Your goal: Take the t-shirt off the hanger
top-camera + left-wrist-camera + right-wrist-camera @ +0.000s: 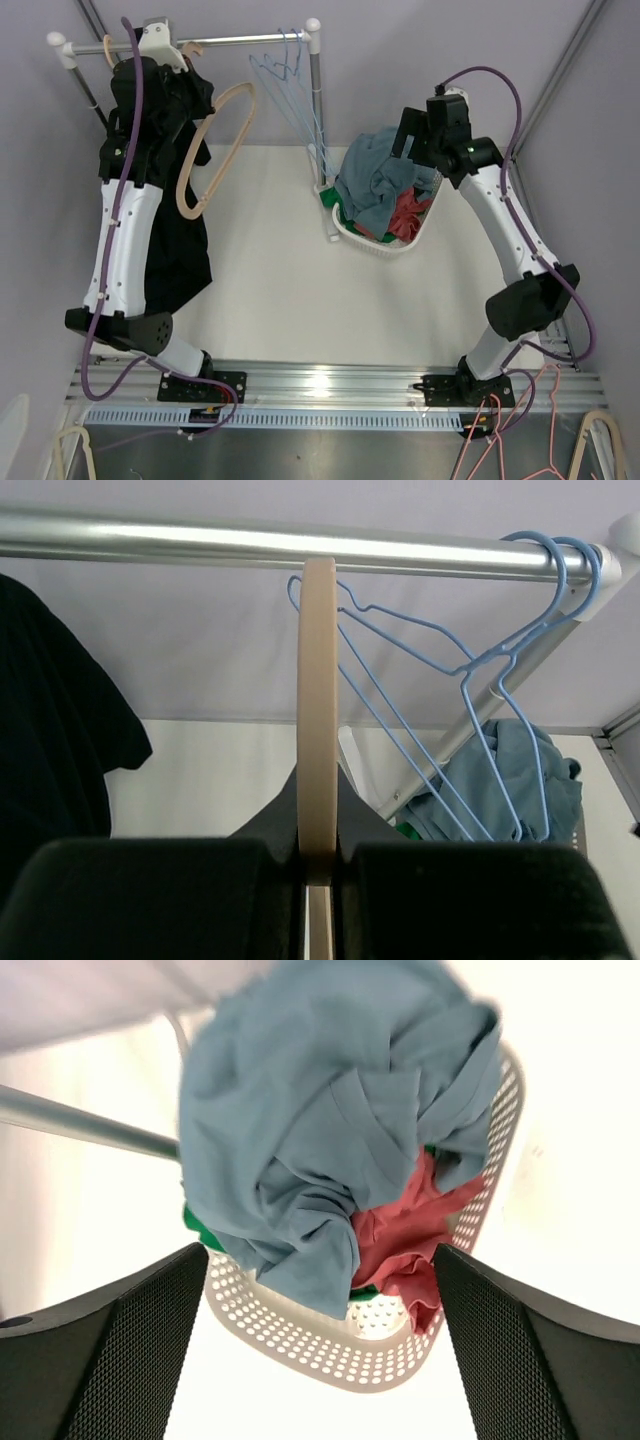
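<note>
Bright, even overhead light washes the bench [300,290] nearly white, and glare streaks the clothes rail [200,535]. The right wrist view is soft, its edges overexposed and blurred.

A white basket [385,247] heaped with blue, red and green clothes [375,185] sits beside blue wire hangers [300,105] on the rail [250,41].
</note>
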{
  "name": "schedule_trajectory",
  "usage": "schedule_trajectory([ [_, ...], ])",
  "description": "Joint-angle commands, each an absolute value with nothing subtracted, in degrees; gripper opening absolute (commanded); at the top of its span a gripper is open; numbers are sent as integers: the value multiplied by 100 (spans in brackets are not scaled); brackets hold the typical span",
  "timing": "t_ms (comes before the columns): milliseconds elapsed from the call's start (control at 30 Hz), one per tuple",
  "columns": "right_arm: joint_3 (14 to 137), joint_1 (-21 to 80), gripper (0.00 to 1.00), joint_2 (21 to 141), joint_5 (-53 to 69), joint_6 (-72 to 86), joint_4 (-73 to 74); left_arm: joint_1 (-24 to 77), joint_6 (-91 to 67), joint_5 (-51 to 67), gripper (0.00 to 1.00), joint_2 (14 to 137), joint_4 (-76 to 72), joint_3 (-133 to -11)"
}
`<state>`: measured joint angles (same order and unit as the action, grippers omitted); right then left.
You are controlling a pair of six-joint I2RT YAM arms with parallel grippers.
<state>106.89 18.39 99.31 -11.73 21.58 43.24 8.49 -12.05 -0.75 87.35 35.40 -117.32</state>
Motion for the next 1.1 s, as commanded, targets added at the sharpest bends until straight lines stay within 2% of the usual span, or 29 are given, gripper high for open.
schedule_trajectory([
  [0,10776,1890,99,9581,-1564,2057,4729,940,-879,-132,1,8824,2787,-11997],
  [133,10469,1890,100,9072,-1521,2030,4378,1195,-468,-570,1,9236,2689,-12374],
  [300,9907,1872,99,8395,-1371,2021,3894,1634,174,-1685,1,9834,2725,-13243],
  [600,9457,1626,99,8121,-1029,1969,3710,2276,922,-2944,1,10765,2251,-13790],
  [833,9246,1468,99,7884,-782,1899,3718,2312,897,-3015,1,11451,2162,-14045],
  [1067,9026,1398,100,7532,-677,1916,3612,2206,510,-2620,1,11549,2469,-14045],
])
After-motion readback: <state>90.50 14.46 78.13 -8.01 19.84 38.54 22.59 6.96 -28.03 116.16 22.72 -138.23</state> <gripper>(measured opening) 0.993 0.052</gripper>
